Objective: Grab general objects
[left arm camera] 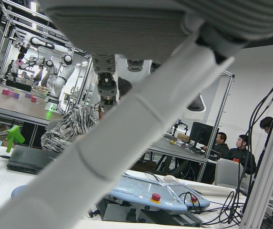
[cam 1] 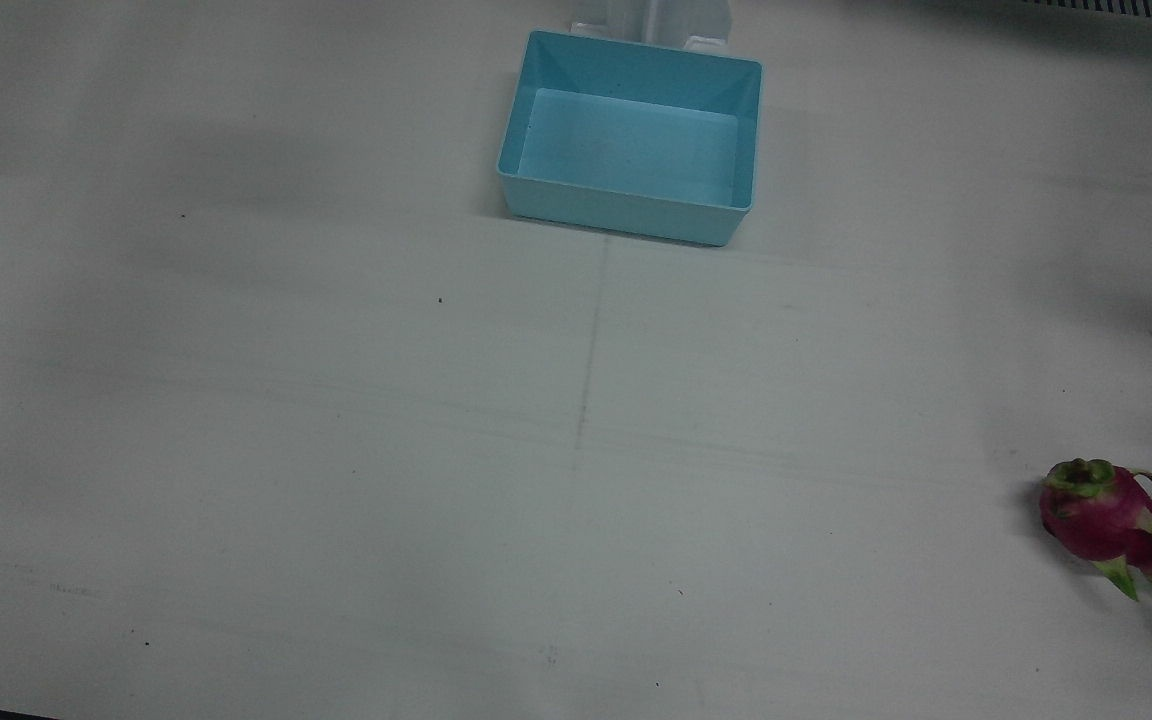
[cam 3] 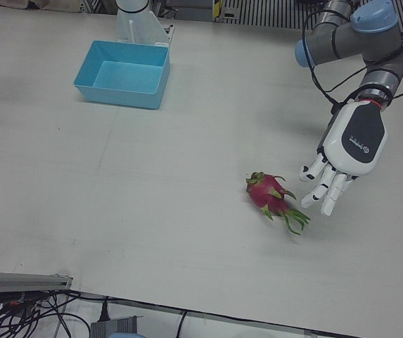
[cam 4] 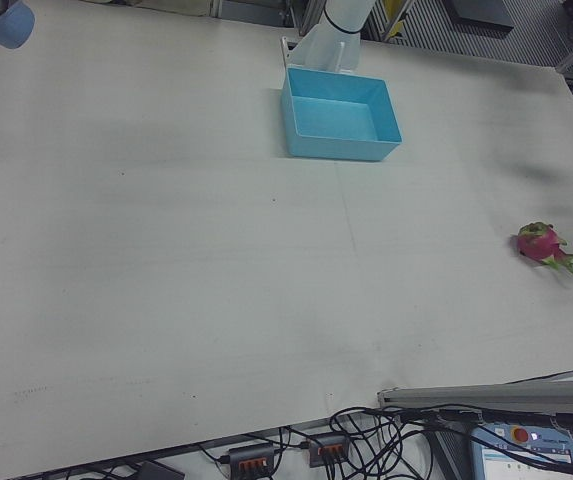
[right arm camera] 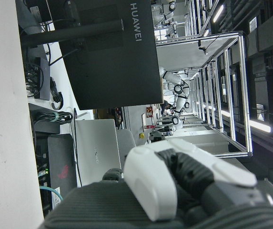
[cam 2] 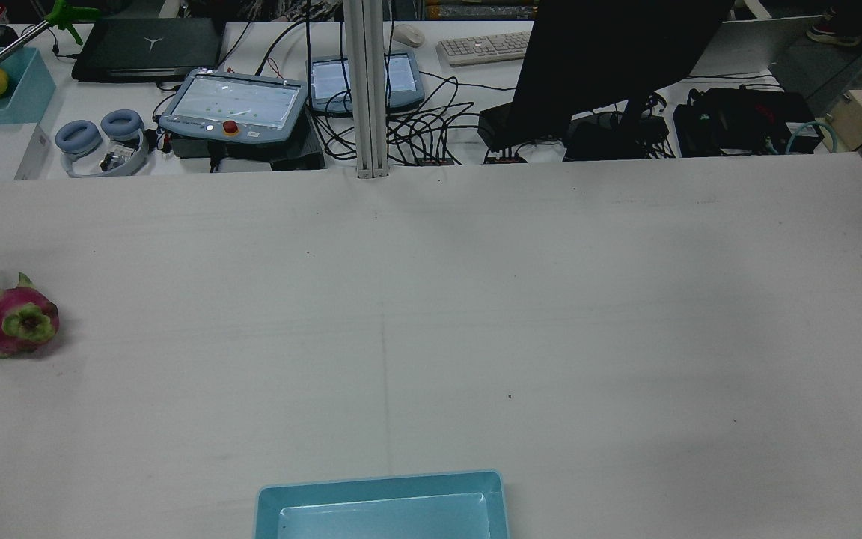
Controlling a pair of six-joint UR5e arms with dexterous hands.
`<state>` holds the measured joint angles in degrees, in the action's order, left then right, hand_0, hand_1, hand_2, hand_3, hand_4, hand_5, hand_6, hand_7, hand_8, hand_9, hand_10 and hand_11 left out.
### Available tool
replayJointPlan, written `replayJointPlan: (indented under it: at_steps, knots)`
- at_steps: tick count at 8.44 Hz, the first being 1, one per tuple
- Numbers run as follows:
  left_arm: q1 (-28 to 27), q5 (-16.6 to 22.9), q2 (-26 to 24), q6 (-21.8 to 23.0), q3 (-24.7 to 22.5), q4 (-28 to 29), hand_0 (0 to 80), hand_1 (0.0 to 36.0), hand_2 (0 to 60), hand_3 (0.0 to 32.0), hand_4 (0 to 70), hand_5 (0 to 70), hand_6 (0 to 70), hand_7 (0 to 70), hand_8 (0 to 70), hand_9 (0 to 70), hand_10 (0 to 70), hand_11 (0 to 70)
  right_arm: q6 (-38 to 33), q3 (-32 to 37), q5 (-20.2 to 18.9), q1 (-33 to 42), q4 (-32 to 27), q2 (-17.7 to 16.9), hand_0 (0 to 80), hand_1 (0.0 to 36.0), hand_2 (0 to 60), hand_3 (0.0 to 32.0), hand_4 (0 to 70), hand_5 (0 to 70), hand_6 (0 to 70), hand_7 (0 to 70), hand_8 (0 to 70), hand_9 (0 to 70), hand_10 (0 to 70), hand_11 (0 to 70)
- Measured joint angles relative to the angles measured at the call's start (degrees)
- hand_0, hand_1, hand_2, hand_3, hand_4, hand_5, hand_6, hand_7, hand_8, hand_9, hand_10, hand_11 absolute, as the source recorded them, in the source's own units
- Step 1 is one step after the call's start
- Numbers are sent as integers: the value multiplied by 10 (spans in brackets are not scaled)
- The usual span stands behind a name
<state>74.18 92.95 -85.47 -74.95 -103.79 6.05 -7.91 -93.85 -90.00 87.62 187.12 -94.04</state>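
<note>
A magenta dragon fruit (cam 3: pixel 273 198) with green scales lies on the white table. It also shows in the front view (cam 1: pixel 1116 527), the rear view (cam 2: pixel 8 317) and the right-front view (cam 4: pixel 544 245). My left hand (cam 3: pixel 343 155) hangs above the table just right of the fruit in the left-front view, fingers spread and pointing sideways, holding nothing and not touching the fruit. It partly fills the left hand view. My right hand shows only in its own view (right arm camera: pixel 174 186), up close, off the table; its fingers look curled and I cannot tell its state.
An empty light-blue bin (cam 1: pixel 631 140) stands at the robot's edge of the table, mid-way between the arms; it also shows in the left-front view (cam 3: pixel 124 74) and the right-front view (cam 4: pixel 341 115). Monitors, cables and teach pendants (cam 2: pixel 233 105) crowd the bench beyond the far edge.
</note>
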Motion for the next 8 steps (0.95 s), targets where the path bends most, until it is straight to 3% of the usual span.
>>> replayJointPlan:
  at_steps: [5,8]
  knots:
    - [-149,-109,-69,-88,7,-89,800,360,600,0,0,700,0,251,0,36,0,0,0,1,0,0,0,0,0,0,0,0,0,0,0,0,0,0,0,0]
    - [-168,-124,-73,-104,18,-107,800,360,600,0,0,700,0,249,0,35,0,0,0,0,0,0,0,0,0,0,0,0,0,0,0,0,0,0,0,0]
